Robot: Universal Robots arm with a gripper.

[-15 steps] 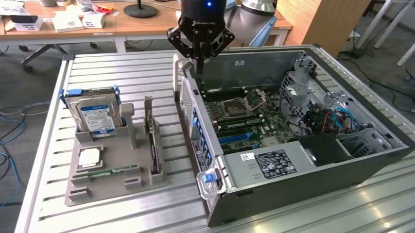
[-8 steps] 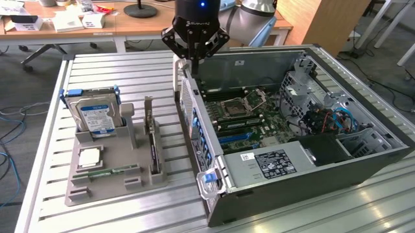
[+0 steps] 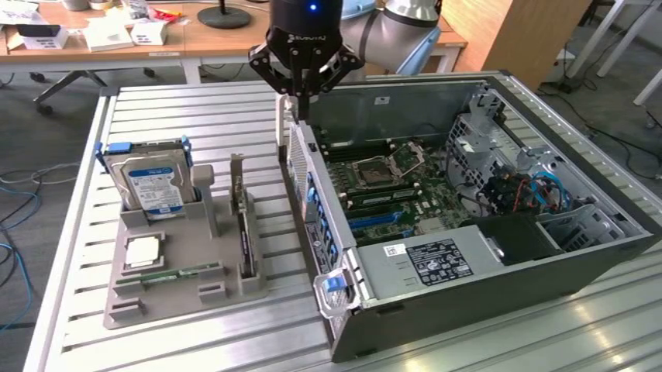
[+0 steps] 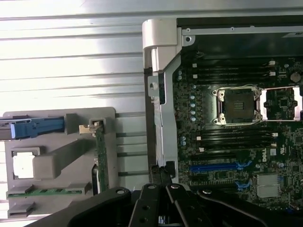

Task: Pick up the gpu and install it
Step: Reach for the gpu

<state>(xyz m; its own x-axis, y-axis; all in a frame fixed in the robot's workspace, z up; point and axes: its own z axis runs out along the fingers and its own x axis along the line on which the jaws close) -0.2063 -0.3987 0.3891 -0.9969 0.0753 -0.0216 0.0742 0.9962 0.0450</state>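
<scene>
Exterior view: gpu [image 3: 244,240] stands on edge in a slot of the grey tray [image 3: 181,232] on the slatted worktop [image 3: 176,108]. Its long axis runs far-to-near, roughly parallel to the side of the open computer case [image 3: 579,232] nearest the tray. Its silver bracket is at the far end, sticking upright. Can't tell which way the fan face points. The gripper [image 3: 298,99] hangs above the far end of that case side, well apart from the gpu, fingers closed with nothing seen between them. Between gripper and gpu: a strip of bare worktop and the tray's edge. Beside the gpu on the exterior view's left: a grey upright post [image 3: 207,198], then the hard drive [image 3: 153,184] standing on end with blue side rails, a processor chip [image 3: 144,252] lying flat, and a green memory stick [image 3: 170,273] standing on its long edge nearer the camera. Inside the case: motherboard [image 3: 404,186], and a labelled power supply [image 3: 435,260] at the near end. Wrist view: looks straight down, so the gpu [image 4: 99,156] shows as a thin green edge in the tray [image 4: 47,113], bracket end away from the gripper [image 4: 162,182]. The blue expansion slots [image 4: 220,167] and empty processor socket [image 4: 236,105] show plainly here. The exterior view gives the card's height and the gripper's height above the case.
</scene>
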